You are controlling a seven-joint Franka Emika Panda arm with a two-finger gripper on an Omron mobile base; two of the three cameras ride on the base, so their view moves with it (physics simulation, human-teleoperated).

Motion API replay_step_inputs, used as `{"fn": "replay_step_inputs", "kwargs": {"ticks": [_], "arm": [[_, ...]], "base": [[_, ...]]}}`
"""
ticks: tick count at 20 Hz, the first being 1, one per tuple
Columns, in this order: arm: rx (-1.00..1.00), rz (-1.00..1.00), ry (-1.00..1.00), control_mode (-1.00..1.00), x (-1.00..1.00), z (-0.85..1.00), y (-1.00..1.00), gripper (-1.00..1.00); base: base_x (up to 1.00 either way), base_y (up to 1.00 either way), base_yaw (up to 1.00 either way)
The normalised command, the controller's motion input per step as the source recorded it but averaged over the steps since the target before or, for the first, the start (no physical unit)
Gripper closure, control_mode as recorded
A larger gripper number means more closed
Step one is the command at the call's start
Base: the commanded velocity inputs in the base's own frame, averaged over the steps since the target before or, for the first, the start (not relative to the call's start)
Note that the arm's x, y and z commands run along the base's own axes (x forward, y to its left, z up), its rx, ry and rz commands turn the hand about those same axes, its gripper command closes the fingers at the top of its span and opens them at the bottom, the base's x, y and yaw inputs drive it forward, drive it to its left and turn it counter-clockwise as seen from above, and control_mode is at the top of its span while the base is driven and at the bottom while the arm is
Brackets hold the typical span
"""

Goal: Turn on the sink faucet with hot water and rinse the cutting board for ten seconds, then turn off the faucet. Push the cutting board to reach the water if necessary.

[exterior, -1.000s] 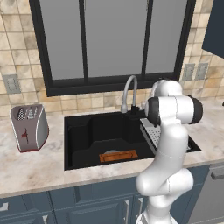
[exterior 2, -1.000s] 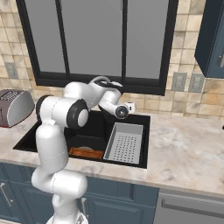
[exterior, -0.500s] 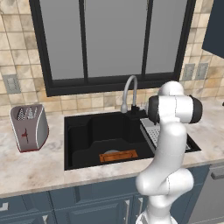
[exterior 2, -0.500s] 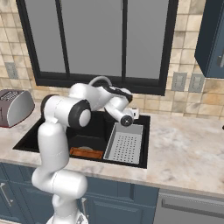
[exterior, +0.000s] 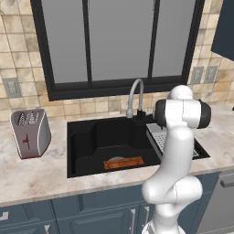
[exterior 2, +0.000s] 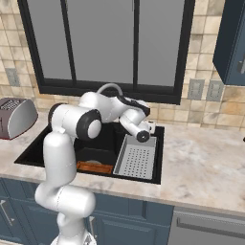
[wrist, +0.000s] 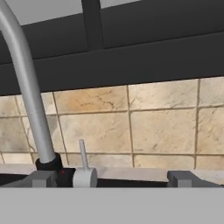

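Your gripper has swung in toward the sink faucet – jaws spread wide, empty – so go for the lever (no water yet), cutting board lying in the sink.

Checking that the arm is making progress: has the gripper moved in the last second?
Yes. In the right base view the gripper has swung rightward and toward the front, near the sink faucet.

faucet spout left, lever unobstructed
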Motion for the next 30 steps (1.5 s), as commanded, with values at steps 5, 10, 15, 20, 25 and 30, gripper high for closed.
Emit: {"fn": "replay_step_inputs", "kwargs": {"ticks": [5, 10, 15, 20, 25, 30], "arm": [[0.06, 0.00, 0.00, -1.00, 0.03, -0.02, -0.07, -1.00], [0.01, -0.01, 0.00, -1.00, 0.07, 0.00, 0.01, -1.00], [0.00, 0.00, 0.00, -1.00, 0.03, 0.00, 0.18, -1.00], [0.00, 0.00, 0.00, -1.00, 0.05, 0.00, 0.21, -1.00], [0.00, 0.00, 0.00, -1.00, 0.01, 0.00, 0.05, -1.00], [0.00, 0.00, 0.00, -1.00, 0.07, -0.02, 0.00, -1.00]], "base": [[0.00, 0.00, 0.00], [0.00, 0.00, 0.00], [0.00, 0.00, 0.00], [0.00, 0.00, 0.00], [0.00, 0.00, 0.00], [0.00, 0.00, 0.00]]}}
